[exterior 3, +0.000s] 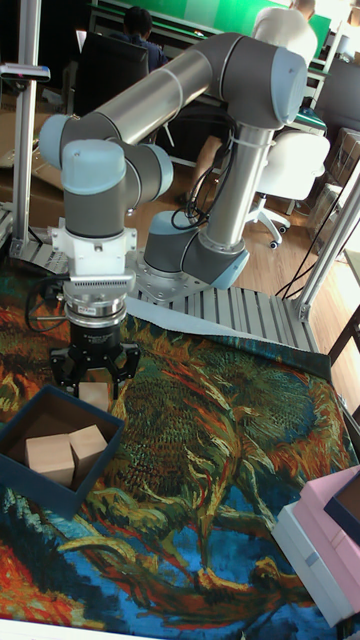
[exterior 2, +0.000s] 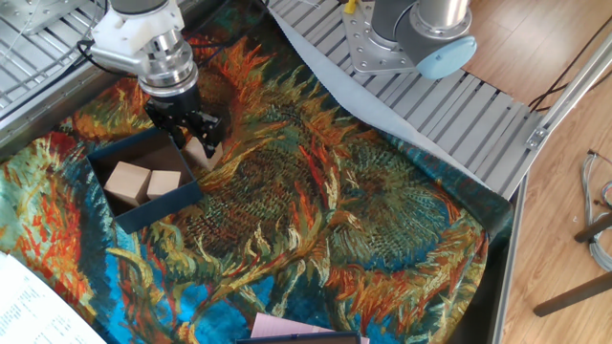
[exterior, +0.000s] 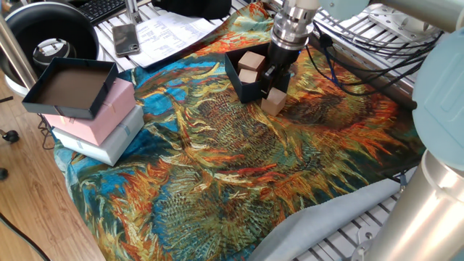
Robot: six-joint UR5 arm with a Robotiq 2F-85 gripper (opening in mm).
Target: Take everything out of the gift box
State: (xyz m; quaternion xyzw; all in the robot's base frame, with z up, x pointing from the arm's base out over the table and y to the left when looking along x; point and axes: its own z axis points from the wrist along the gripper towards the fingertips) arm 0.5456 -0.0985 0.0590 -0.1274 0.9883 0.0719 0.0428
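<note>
Tall fixed view | gift box (exterior 3: 60, 480): 2 cubes (exterior 3: 70, 452) inside | 3rd cube (exterior 3: 96, 394) outside, betw. tool (exterior 3: 96, 385) fingers, spread apart

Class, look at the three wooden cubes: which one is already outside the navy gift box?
The cube between the gripper's fingers, on the cloth just beside the gift box. The other two cubes sit side by side inside the box.
</note>
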